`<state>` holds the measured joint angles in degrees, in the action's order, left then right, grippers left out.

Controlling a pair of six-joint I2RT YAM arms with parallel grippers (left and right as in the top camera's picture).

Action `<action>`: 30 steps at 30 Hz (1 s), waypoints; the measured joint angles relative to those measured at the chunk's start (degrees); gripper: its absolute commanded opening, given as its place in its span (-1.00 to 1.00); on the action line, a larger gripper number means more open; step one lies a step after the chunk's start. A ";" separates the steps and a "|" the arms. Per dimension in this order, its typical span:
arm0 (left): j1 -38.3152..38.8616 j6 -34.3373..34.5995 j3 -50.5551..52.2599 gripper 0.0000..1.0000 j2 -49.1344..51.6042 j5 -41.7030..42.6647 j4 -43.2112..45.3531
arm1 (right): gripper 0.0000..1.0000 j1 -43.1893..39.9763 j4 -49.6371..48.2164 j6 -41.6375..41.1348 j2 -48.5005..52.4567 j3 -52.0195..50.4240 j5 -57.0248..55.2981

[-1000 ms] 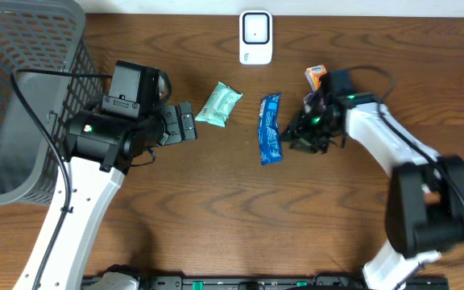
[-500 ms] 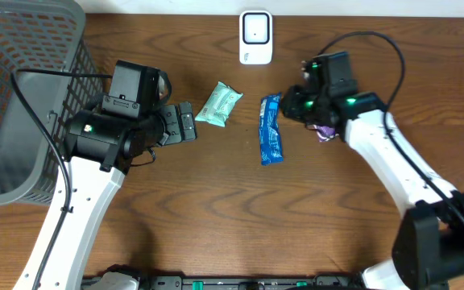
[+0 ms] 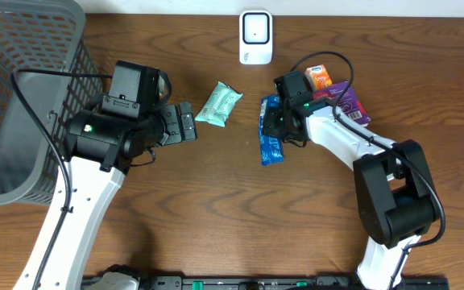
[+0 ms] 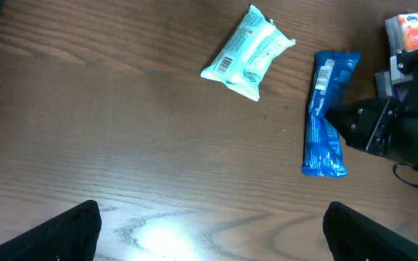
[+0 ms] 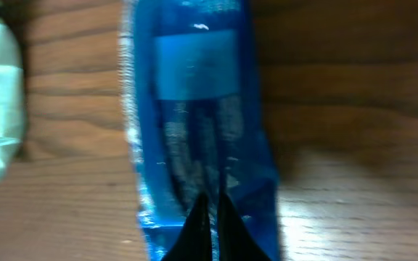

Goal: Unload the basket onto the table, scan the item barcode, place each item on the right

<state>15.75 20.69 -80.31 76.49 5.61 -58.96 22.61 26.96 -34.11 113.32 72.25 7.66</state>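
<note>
1 blue packet just beneath the closed right pincer

table: wood, grained, slight sheen | blue wrapper: glossy plastic film | basket: matt plastic mesh

blue wrapper, mint-green packet, grey mesh basket
</note>
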 measured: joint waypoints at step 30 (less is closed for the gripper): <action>0.00 0.00 0.00 0.96 0.00 0.00 0.02 | -0.54 4.48 9.77 3.15 -6.25 3.82 2.71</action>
<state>15.75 20.69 -80.31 76.49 5.61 -58.94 27.09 36.73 -30.96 107.07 76.07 10.37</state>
